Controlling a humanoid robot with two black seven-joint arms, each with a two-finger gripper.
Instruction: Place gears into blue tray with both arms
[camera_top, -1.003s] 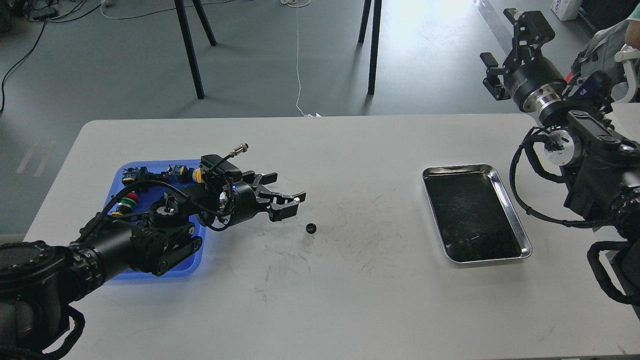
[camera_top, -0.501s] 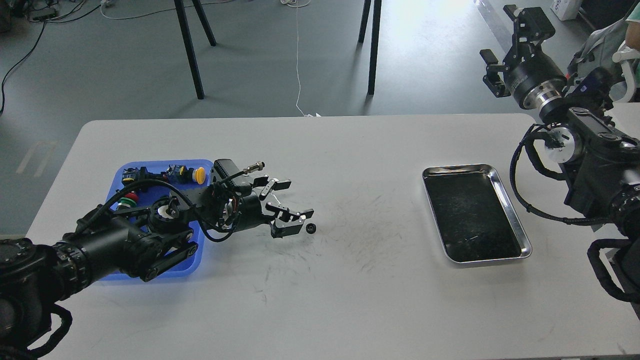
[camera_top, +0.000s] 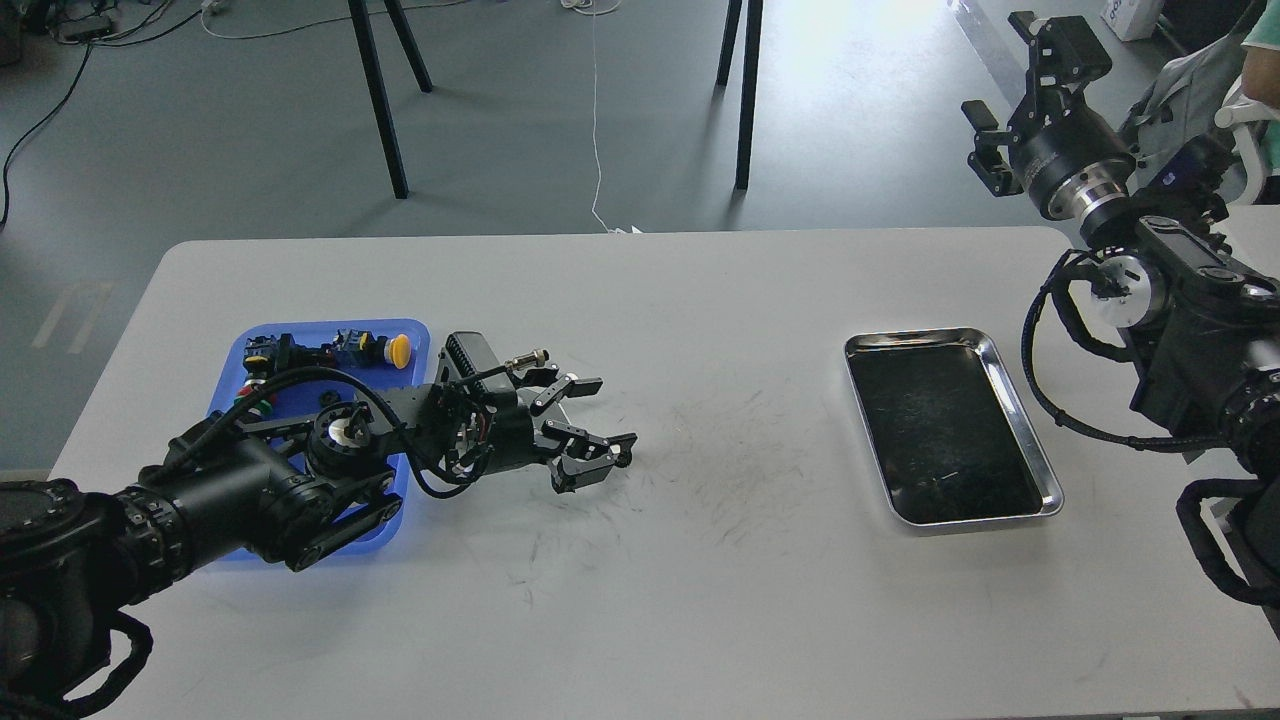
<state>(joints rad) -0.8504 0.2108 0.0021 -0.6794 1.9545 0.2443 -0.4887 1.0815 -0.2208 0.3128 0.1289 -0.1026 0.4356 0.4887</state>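
**Left gripper low on the table beside the blue tray; gear partly in sight**

The left gripper (camera_top: 598, 458) lies low over the white table (camera_top: 700, 580), its long axis pointing toward 3 o'clock. Its fingers (camera_top: 578, 387) are spread apart, one at 12 o'clock of the other, the lower fingertip near the tabletop. No gear shows clearly on the bare table; one shows partly at the lower fingertip, though black parts merge there.

At 9 o'clock of the gripper lies one blue tray (camera_top: 408, 332), a shallow glossy plastic rectangle with rounded corners, long axis running 12 to 6, partly covered by the left arm. Its far end holds colourful push-button switches (camera_top: 385, 348); an exact count is hidden.

Well apart at 3 o'clock sits one steel tray (camera_top: 1020, 420), shiny-rimmed with a dark scuffed floor, long axis 12 to 6.

The right gripper (camera_top: 1015, 100) is raised off the table's far right corner, fingers spread, holding nothing.
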